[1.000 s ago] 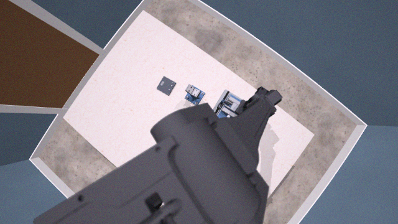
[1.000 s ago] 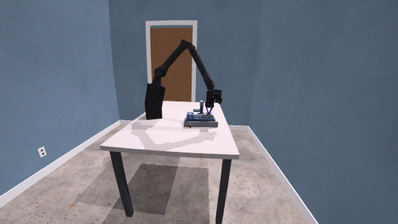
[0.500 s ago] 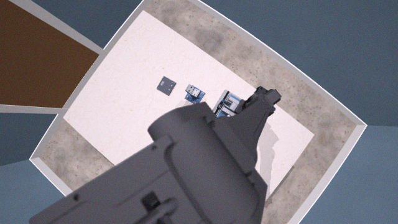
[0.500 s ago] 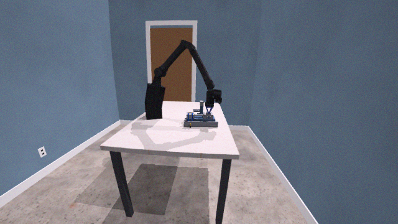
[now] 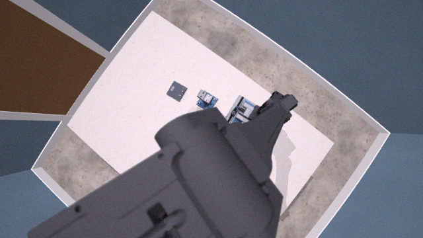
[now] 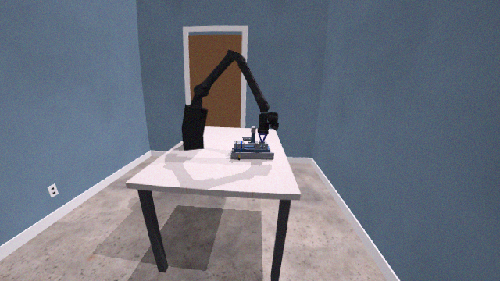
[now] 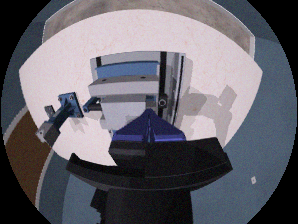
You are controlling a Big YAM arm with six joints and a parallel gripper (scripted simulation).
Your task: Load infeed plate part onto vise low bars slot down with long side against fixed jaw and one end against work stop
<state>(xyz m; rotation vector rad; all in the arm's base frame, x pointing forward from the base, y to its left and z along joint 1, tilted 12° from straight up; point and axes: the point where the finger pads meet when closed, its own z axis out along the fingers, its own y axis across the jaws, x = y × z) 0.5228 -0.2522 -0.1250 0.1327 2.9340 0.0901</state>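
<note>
End effector (image 6: 262,141) (image 7: 149,112) hovering closed, nothing gripped, by vise (image 6: 252,150) (image 7: 125,87); fingertips pushing off-line risking cocking block (image 7: 120,112).

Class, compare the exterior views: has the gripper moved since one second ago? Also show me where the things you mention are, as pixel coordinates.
No, not visibly: judged against the vise (image 6: 252,155), the gripper (image 6: 262,138) hangs over the same end, with no clear shift either way.
</note>
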